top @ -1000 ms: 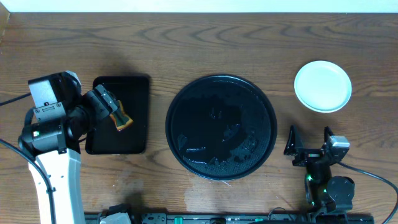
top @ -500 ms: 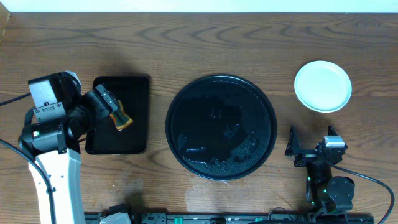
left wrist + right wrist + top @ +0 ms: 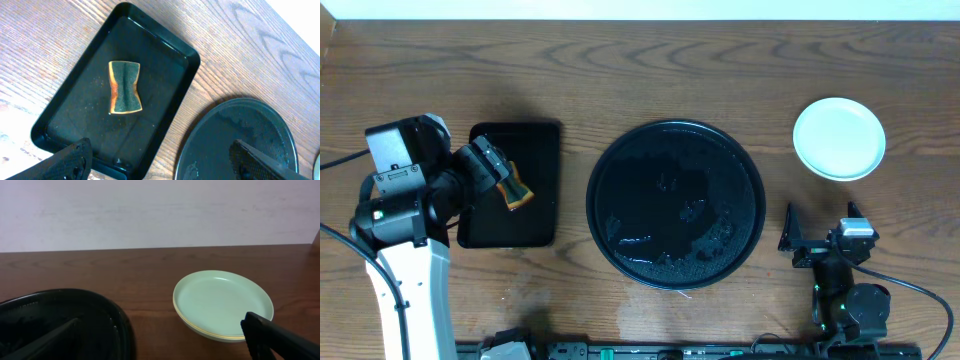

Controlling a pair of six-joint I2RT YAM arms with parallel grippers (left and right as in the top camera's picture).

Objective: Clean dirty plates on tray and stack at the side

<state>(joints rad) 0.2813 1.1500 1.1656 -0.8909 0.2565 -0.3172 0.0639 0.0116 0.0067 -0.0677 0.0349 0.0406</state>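
1. Left pincer (image 3: 492,172): positioned above the small tray (image 3: 535,220) at the left side of the table (image 3: 620,70). In the left wrist view the left pincer (image 3: 159,157) is spread wide, one fingertip at each lower corner, and grips nothing.

2. Sponge (image 3: 124,87): lies flat on the floor of the small tray (image 3: 160,75), dark green face up with an orange edge. It is clear of both fingers. In the overhead view the sponge (image 3: 515,190) shows just beyond the pincer tip.

3. Tray (image 3: 675,205): sits at the centre of the table, just right of the small tray and apart from it. Its glossy black surface carries a wet film and droplets. It also shows in the left wrist view (image 3: 235,135) and the right wrist view (image 3: 60,310).

4. Plates (image 3: 839,138): stacked on the table, to the right of the tray and apart from it. In the right wrist view the plates (image 3: 222,305) show a mint plate on top and a yellow rim beneath it. The number in the stack cannot be told.

5. Right pincer (image 3: 817,238): near the table's front edge, on the near side of the plates and apart from them. The right wrist view shows the right pincer (image 3: 160,335) wide apart and empty.
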